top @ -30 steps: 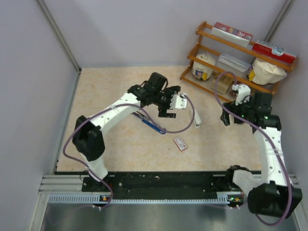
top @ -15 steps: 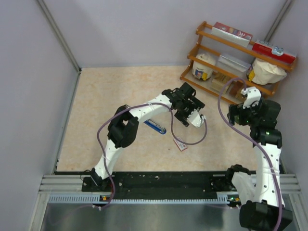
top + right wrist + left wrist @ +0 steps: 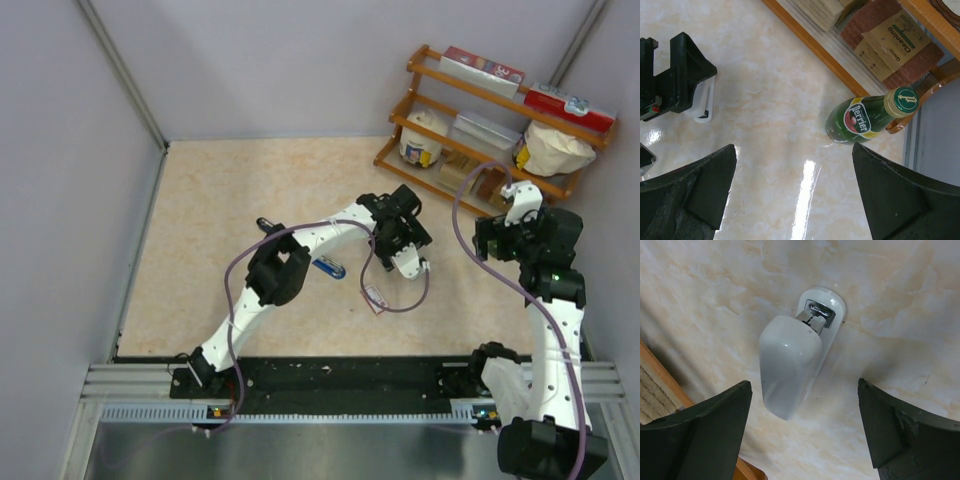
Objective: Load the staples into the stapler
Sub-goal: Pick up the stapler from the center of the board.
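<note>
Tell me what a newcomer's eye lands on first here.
The left arm reaches far across the marbled table, and its open left gripper hovers over a white stapler. Next comes the green Perrier bottle beside the wooden rack in the right wrist view. The blue stapler and the small red-and-white box lie apart and untouched near the table's middle.

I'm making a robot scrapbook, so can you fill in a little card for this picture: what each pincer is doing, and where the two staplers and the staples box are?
left pincer: open, over the white stapler, not gripping it
right pincer: open, empty, near a green bottle
blue stapler: lying free, no pincer on it
staples box: between the blue stapler and the left pincer, nearer the arm bases
</note>
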You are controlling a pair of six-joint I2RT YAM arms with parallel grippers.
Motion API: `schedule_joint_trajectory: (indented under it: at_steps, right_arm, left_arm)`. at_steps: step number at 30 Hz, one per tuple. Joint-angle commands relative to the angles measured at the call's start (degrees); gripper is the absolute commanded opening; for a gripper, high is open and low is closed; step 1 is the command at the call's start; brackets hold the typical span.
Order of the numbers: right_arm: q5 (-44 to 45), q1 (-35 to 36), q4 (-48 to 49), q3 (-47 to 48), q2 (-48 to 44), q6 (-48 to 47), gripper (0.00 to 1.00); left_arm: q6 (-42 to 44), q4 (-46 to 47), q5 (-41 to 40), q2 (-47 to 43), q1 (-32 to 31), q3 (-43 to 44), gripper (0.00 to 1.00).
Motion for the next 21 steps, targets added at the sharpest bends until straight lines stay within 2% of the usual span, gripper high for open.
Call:
schedule_joint_trajectory:
  at_steps: [1, 7, 11, 21]
  right_arm:
    - [-1.0, -0.4, 2.8, -1.0, -0.6, -0.4, 0.96]
    - [-1.5, -0.4, 3.1, -1.5, -0.7, -0.7, 0.96]
    - [-2.1, -0.4, 3.1, -1.6, -0.8, -0.9, 0.96]
    - [-2.4, -0.3, 3.4, -2.1, -0.8, -1.4, 0.95]
  left_arm:
    - [3.2, -3.0, -1.2, 1.7, -0.7, 4.2, 0.87]
    - [3.2, -3.2, -2.3, 3.8, -1.4, 5.5, 0.70]
    - [0.9, -3.9, -1.8, 3.5, -1.5, 5.6, 0.62]
    - [-10.4, -4.9, -0.2, -2.0, -1.6, -0.1, 0.53]
